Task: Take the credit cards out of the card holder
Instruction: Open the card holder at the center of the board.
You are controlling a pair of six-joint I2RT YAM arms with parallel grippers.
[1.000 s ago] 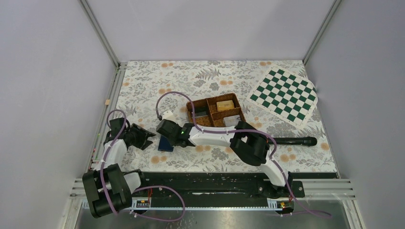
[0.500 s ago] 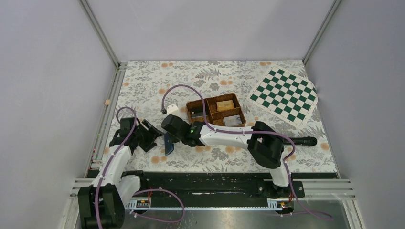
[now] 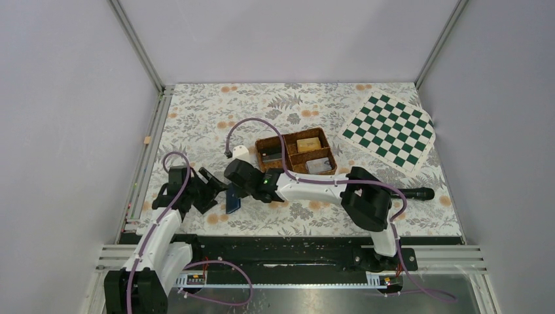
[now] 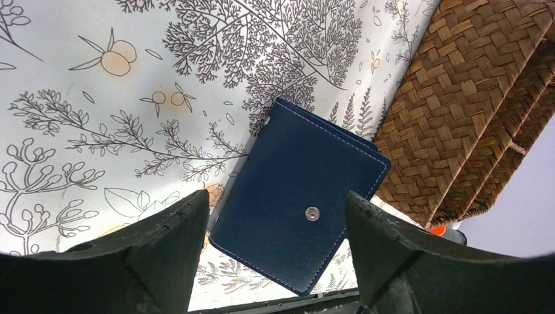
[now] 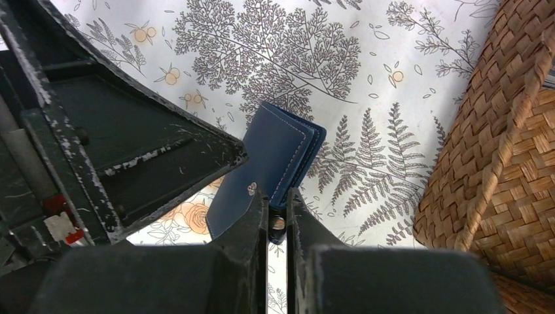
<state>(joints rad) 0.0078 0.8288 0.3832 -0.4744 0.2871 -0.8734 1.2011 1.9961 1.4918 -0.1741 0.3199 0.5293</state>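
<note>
Right gripper, top view: pinching the closed card holder near the wicker tray. Left wrist: left gripper spread, holder straight ahead between its fingers, long axis slanted. Right wrist: fingers clamp the holder's edge.

Navy card holder, pale stitching; brown woven tray; white tabletop, grey ferns, orange blossoms; green-white checkerboard.

The closed navy holder, its snap facing the camera, shows tilted between the left gripper's wide-spread fingers over the floral cloth, with the wicker tray just beside it on the right.
</note>
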